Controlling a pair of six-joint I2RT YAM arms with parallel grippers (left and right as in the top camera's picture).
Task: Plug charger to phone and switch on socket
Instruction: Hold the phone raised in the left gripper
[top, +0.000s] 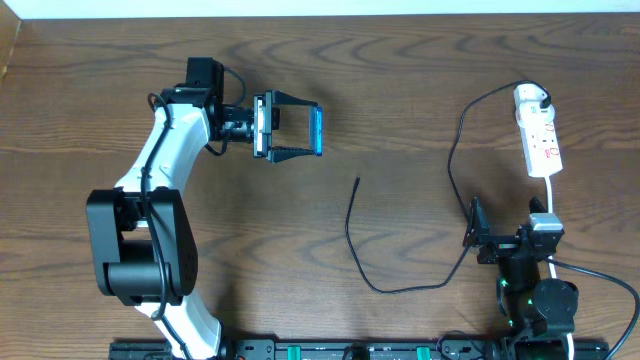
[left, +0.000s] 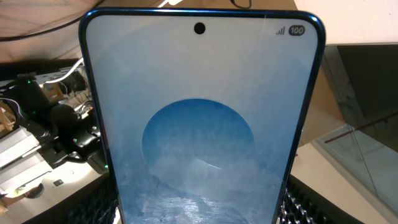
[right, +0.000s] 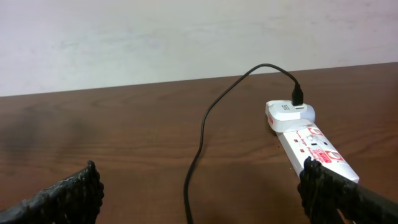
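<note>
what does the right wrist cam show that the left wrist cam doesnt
Right wrist only: the socket on the table, with the charger plugged into its white plug, and the open right gripper. Left wrist only: the phone, its blue screen filling the frame, held in the left gripper. Shared: no task item, just each camera's own dark fingers.

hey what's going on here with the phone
The left claw is shut on the phone, holding it up off the table with its screen lit. The charger lies loose on the table, its free end unplugged and its other end at the socket. The right claw is open and empty.
</note>
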